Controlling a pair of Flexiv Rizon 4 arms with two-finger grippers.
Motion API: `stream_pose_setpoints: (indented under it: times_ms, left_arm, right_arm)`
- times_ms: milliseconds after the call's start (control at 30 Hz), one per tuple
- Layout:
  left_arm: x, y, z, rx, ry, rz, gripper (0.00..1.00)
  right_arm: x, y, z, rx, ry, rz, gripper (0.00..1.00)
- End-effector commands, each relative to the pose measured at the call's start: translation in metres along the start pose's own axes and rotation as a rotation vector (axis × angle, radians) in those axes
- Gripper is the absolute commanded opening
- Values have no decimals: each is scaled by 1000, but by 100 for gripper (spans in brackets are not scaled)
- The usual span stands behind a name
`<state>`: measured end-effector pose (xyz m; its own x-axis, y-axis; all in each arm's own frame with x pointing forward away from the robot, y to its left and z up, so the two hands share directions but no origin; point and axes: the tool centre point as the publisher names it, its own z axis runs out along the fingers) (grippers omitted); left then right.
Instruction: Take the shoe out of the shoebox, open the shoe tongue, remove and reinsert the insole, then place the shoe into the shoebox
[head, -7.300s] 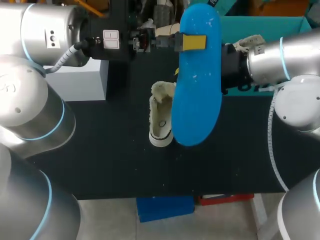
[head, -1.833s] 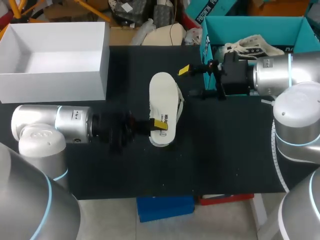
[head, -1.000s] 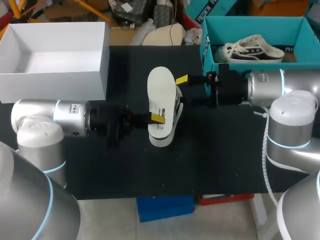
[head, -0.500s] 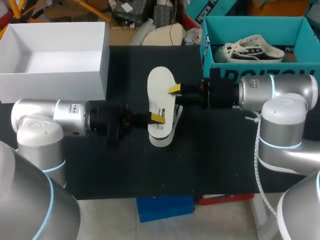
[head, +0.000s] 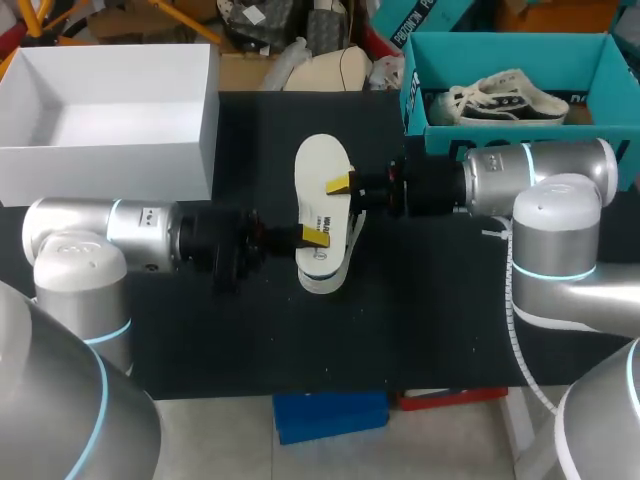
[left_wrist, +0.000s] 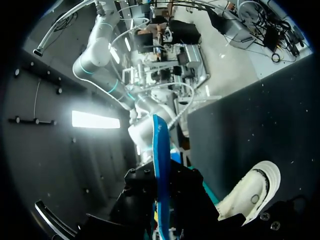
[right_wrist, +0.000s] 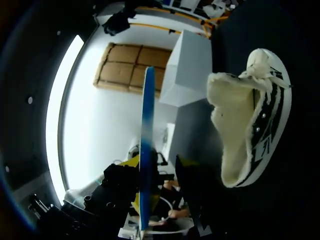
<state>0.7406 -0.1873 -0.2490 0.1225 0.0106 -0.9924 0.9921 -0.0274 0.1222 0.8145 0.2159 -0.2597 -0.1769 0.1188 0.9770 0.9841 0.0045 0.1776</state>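
so the insole (head: 322, 175) is up off the surface (head: 200, 330), white side up, blue underneath, right over the shoe (head: 328, 275). the shoe sits mid-surface, apart from the teal shoebox (head: 412, 95). left jaws are clenched on one end of the insole, with the left arm (head: 140, 240) in low from the side. right jaws are partly open and closing, straddling the insole's side edge, with a gap showing at one finger in the wrist view. a second shoe (head: 505, 100) lies in the shoebox. a white box (head: 110, 165) sits far left.
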Motion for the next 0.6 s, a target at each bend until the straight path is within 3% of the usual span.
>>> stream_pose_setpoints:
  times_ms: [33,367,600]
  left_arm:
    - [0,-1,1,-3,3,2,0]
    - [0,-1,1,-3,3,2,0]
    - [0,-1,1,-3,3,2,0]
  right_arm:
    - [1,0,-1,16,-7,-1,42]
    - [8,-8,5,73,-14,-14,41]
    - [7,-16,14,66,-20,5,36]
